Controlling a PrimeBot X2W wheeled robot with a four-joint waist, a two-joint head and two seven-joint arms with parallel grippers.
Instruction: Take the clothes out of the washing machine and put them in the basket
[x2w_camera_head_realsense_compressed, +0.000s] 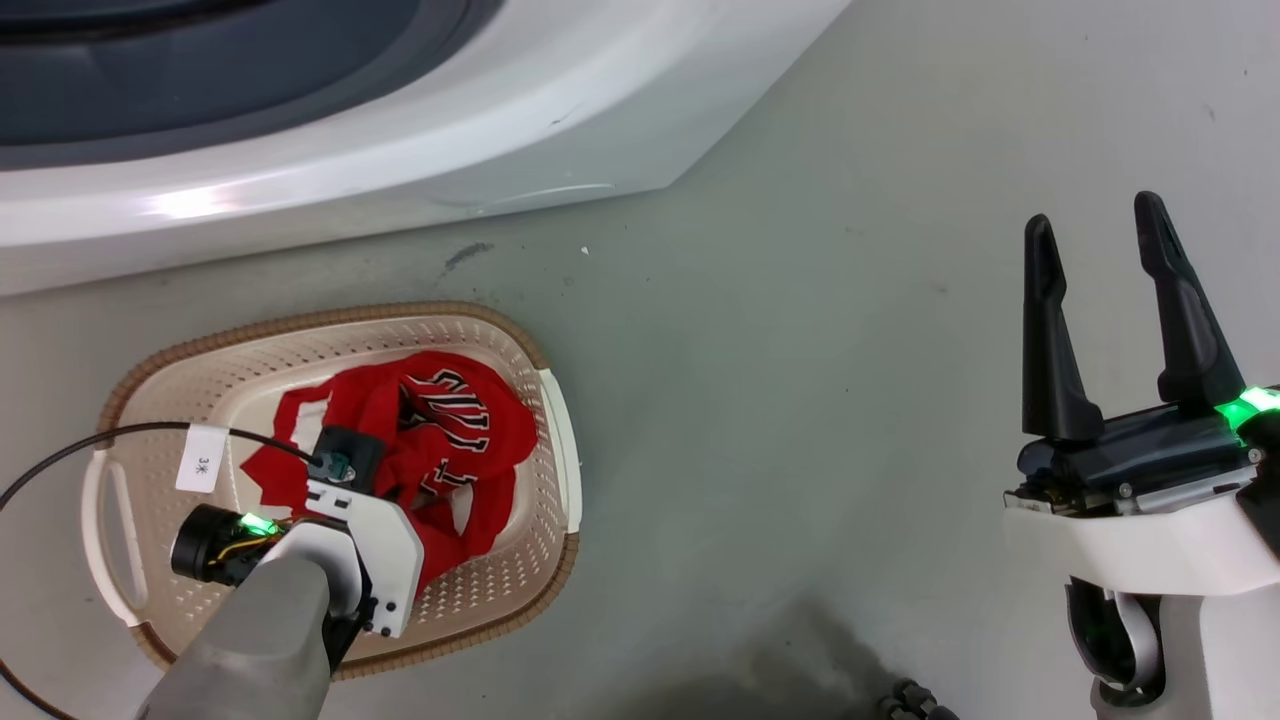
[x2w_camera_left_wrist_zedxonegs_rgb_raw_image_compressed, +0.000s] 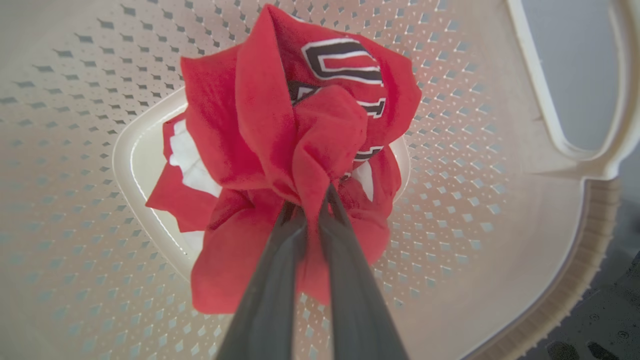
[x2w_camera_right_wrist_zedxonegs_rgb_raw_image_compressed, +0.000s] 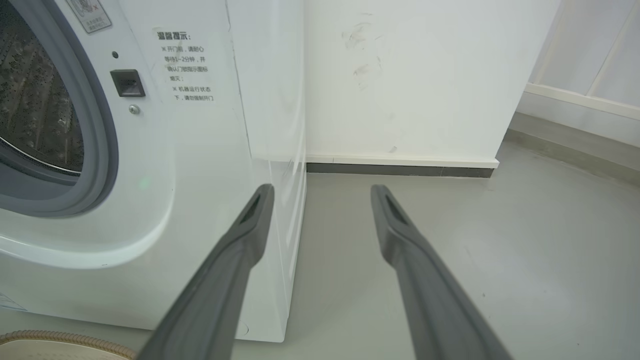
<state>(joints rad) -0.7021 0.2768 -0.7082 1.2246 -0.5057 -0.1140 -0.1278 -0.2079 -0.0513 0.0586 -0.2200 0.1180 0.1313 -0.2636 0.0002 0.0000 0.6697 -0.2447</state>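
Observation:
The red clothes (x2w_camera_head_realsense_compressed: 450, 430) with white-and-black lettering lie bunched inside the cream basket (x2w_camera_head_realsense_compressed: 545, 480) on the floor, in front of the white washing machine (x2w_camera_head_realsense_compressed: 400, 130). My left gripper (x2w_camera_left_wrist_zedxonegs_rgb_raw_image_compressed: 312, 200) reaches down into the basket and is shut on a fold of the clothes (x2w_camera_left_wrist_zedxonegs_rgb_raw_image_compressed: 300, 140), whose lower part rests on the basket's bottom (x2w_camera_left_wrist_zedxonegs_rgb_raw_image_compressed: 135, 165). In the head view the left wrist covers that gripper's fingers. My right gripper (x2w_camera_head_realsense_compressed: 1095, 235) is open and holds nothing, out over bare floor to the right. In its wrist view the right gripper (x2w_camera_right_wrist_zedxonegs_rgb_raw_image_compressed: 322, 192) faces the washing machine's (x2w_camera_right_wrist_zedxonegs_rgb_raw_image_compressed: 165, 165) front corner.
The machine's grey door ring (x2w_camera_right_wrist_zedxonegs_rgb_raw_image_compressed: 102, 145) and steel drum (x2w_camera_right_wrist_zedxonegs_rgb_raw_image_compressed: 35, 110) show at left in the right wrist view. A white wall with a dark skirting (x2w_camera_right_wrist_zedxonegs_rgb_raw_image_compressed: 400, 169) stands behind. A black cable with a white tag (x2w_camera_head_realsense_compressed: 200, 458) crosses the basket's left side. Grey floor (x2w_camera_head_realsense_compressed: 800, 400) spreads to the right.

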